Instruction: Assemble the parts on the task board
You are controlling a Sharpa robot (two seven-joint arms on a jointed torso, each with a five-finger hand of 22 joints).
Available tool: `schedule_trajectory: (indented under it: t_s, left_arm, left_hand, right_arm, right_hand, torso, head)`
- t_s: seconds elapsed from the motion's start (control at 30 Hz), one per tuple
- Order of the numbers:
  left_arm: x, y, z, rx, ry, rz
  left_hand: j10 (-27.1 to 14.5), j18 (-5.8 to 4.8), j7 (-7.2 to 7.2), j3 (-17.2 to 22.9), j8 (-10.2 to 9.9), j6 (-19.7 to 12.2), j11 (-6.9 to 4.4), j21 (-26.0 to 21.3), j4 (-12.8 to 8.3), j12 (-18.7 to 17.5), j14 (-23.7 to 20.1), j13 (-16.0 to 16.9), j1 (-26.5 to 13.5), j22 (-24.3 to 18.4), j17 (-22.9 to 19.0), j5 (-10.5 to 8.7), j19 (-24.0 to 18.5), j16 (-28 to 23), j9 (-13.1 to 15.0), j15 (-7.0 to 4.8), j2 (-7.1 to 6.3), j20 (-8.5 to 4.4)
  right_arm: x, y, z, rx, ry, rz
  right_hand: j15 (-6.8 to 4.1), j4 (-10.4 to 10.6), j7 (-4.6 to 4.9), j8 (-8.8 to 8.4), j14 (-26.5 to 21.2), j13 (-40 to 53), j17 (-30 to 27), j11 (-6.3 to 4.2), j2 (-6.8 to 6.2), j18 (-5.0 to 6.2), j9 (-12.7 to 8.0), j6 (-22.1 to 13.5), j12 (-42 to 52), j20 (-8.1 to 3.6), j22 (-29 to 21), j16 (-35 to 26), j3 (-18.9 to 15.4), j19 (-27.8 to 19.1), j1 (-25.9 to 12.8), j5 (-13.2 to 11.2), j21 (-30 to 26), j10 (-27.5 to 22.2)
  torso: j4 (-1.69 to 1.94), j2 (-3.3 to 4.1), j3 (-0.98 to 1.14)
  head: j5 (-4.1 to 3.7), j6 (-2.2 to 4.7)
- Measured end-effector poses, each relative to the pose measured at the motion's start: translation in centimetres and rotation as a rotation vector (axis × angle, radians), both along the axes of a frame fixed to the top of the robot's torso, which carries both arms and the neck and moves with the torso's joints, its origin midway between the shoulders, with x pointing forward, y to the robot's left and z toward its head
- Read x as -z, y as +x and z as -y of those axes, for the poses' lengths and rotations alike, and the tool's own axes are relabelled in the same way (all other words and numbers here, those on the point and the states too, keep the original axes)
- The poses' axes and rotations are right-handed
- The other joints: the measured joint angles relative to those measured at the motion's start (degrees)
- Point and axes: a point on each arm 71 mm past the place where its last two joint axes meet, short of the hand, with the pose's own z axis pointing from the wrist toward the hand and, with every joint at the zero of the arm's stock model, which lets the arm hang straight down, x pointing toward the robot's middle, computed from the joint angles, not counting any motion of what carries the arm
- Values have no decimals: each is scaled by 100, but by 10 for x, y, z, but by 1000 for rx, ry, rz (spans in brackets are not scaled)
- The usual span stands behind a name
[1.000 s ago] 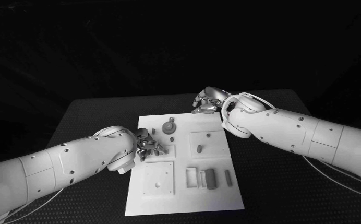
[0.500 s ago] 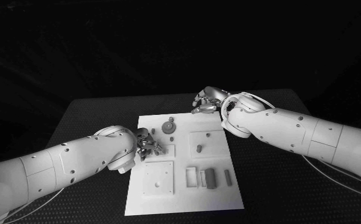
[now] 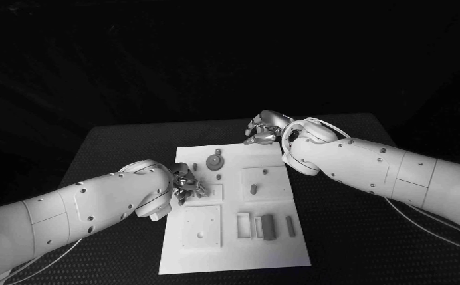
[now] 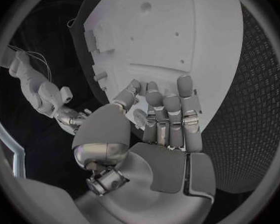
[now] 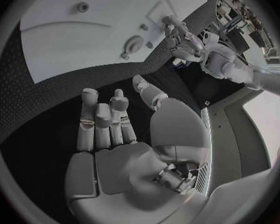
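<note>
The white task board [image 3: 234, 248] lies mid-table. My left hand [image 3: 189, 185] is low over its left side, its fingers [image 4: 168, 109] curled and nearly closed. Whether a small piece sits between thumb and finger is hidden. My right hand [image 3: 264, 129] hovers over the black table just past the board's far edge, fingers [image 5: 102, 119] half curled and palm bare. A round grey disc [image 3: 215, 162] lies at the far left of the board, a short peg [image 3: 254, 190] stands near the middle, and upright bars [image 3: 268, 226] stand at the near right.
A square plate with a hole [image 3: 202, 226] occupies the board's near left. The disc [image 5: 135, 44] and my left hand [image 5: 184, 35] also appear in the right wrist view. Black textured table [image 3: 355, 232] surrounds the board on all sides.
</note>
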Motion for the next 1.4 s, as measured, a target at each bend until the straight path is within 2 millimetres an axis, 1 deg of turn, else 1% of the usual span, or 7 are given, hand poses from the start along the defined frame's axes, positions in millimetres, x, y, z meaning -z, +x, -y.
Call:
schedule_trajectory:
  t_s: [0.13, 0.23, 0.77, 0.9, 1.13, 1.33, 1.4]
  left_arm:
    - [0, 0, -2, -8, -13, -5]
    - [0, 0, -3, -12, -20, -8]
    - [2, 0, -6, -38, -60, -48]
    - [-2, 3, -6, -47, -80, -64]
    - [-3, 6, -9, -50, -85, -100]
    - [-4, 9, -8, -46, -81, -122]
    - [-5, 9, -8, -43, -78, -129]
  left_hand:
    - [0, 0, 22, 237, 1, 34, 0, -1, 74, 0, 0, -9, -8, 0, -5, -17, 9, 0, -11, 17, 9, 27]
    - [-1, 0, 5, 333, 22, 53, 1, -1, 95, 23, -3, -15, -39, 0, -5, 3, 8, 0, -18, 21, 40, 28]
    - [-2, 0, -16, 441, 88, 73, 3, -18, 59, 23, 5, -21, -179, -2, -4, 1, -11, 23, 6, 14, 179, 47]
    - [-11, -1, -17, 467, 89, 73, 11, -18, 34, 23, 4, -21, -212, -2, -4, -4, -12, 23, 10, 15, 213, 48]
    - [13, -1, -21, 477, 89, 69, -13, 5, 23, 45, 4, -25, -212, -2, -4, 24, -9, 48, 9, 18, 213, 45]
    - [13, 0, -25, 480, 90, 105, -13, 5, 16, 67, 12, -27, -212, -3, -4, 24, -1, 48, 10, 26, 212, 37]
    - [13, 0, -25, 480, 90, 105, -13, 5, 15, 67, 11, -33, -212, -3, -4, 71, -1, 48, 9, 27, 212, 38]
  right_arm:
    - [0, 0, 0, 0, 0, 0]
    - [0, 0, 0, 0, 0, 0]
    - [0, 0, 0, -1, -2, -3]
    - [0, 0, 1, 0, -2, -3]
    - [1, 0, 1, 0, -3, -5]
    - [1, 0, 1, 0, -4, -5]
    - [1, 0, 1, 0, -4, -6]
  right_hand:
    - [0, 0, 13, 0, 0, 0, 0, 0, 0, -2, 0, 13, 0, 0, 0, 0, 0, 0, 0, 0, 0, 0]
    - [0, 0, 16, 0, 0, 0, 0, 0, 0, -4, 0, 16, 0, 6, 0, 0, 0, -7, 0, 0, 0, 0]
    - [-3, 0, 15, 0, 3, -4, 0, 0, 0, -10, 0, 15, 0, 7, 0, 0, 0, -7, 0, 0, 0, 0]
    - [-13, 0, 15, 0, 16, -4, 0, 0, 0, -33, 0, 15, 0, 7, 0, 0, 0, -7, 0, 0, 0, 0]
    - [-13, 0, 15, 0, 16, -4, 0, 0, 0, -41, 0, 14, 0, 7, 0, 0, 0, -7, 0, 0, 0, 0]
    - [-13, 0, 15, 0, 15, -4, 0, 0, 17, 4, 0, 14, 0, 7, 0, 0, 0, -7, 17, 0, 0, 0]
    - [-13, 0, 15, 0, 15, -4, 0, 0, 22, 8, 0, 14, 0, 7, 0, 0, 0, -7, 22, 0, 0, 0]
  torso:
    - [0, 0, 0]
    - [0, 0, 0]
    - [0, 0, 2]
    - [-2, 0, 2]
    - [-3, 0, 5]
    - [-3, 0, 5]
    - [-3, 0, 5]
  head:
    - [-1, 0]
    - [-1, 0]
    - [-1, 1]
    - [-1, -4]
    - [-4, -14]
    - [-12, -15]
    - [-15, -16]
